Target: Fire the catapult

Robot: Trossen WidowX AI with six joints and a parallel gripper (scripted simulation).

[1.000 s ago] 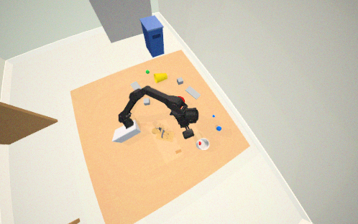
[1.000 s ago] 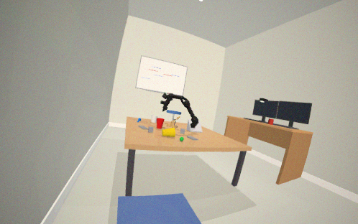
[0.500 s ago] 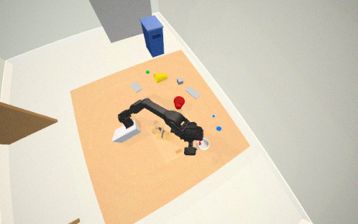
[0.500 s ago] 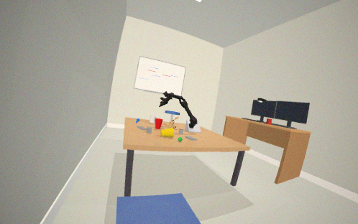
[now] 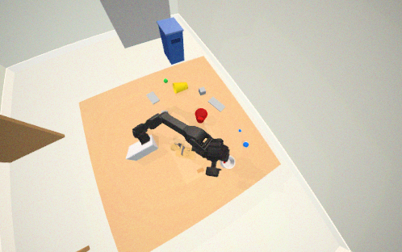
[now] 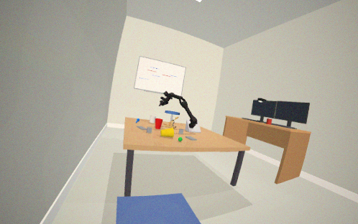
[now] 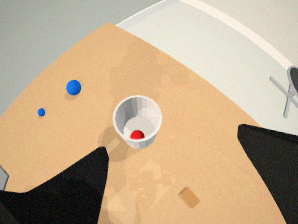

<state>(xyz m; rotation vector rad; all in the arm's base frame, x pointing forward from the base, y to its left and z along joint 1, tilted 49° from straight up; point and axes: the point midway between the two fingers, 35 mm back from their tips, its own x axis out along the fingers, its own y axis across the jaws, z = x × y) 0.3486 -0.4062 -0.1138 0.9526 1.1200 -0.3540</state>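
Observation:
The white mug [image 5: 231,165] [image 6: 152,119] [image 7: 149,108] stands upright on the table. The red ball [image 7: 137,135] lies inside it, at the bottom near the wall. The wooden catapult [image 5: 186,149] [image 6: 173,124] stands on the table between the arm's base and the mug, partly covered by the arm in the top view. My gripper [image 7: 174,143] is open and empty. It hangs high above the table near the mug, with the mug showing below and between the spread black fingers in the wrist view.
A red cup [image 5: 201,113] [image 6: 158,123] and a lying yellow cup [image 5: 180,87] [image 6: 167,133] stand off to the side. Two blue balls [image 7: 73,87] [image 7: 41,112] lie beyond the mug. A small wooden block [image 5: 200,170] [image 7: 189,197] lies near it. A green ball [image 5: 165,81] and grey pieces lie farther off.

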